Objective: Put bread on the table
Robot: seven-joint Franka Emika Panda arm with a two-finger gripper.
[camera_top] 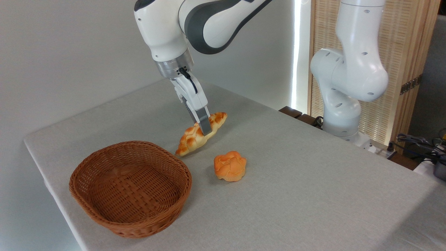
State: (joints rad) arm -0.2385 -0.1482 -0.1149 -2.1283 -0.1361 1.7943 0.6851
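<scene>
Camera view, from the left: I see the basket (130, 188) sitting empty on the table (313, 181). Just beyond its rim the bread (190, 139) hangs tilted, its lower tip at or just above the cloth, with my gripper (205, 125) pinching it around the middle. To the right lies a small round bun (230, 166). By my judgement the bread is out; lowering and letting go remain.

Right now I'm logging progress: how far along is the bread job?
Done: the bread is out of the basket, which is empty. In hand: the gripper grips it mid-loaf, tilted, low end near or on the table. Left: lay it flat, release.
</scene>
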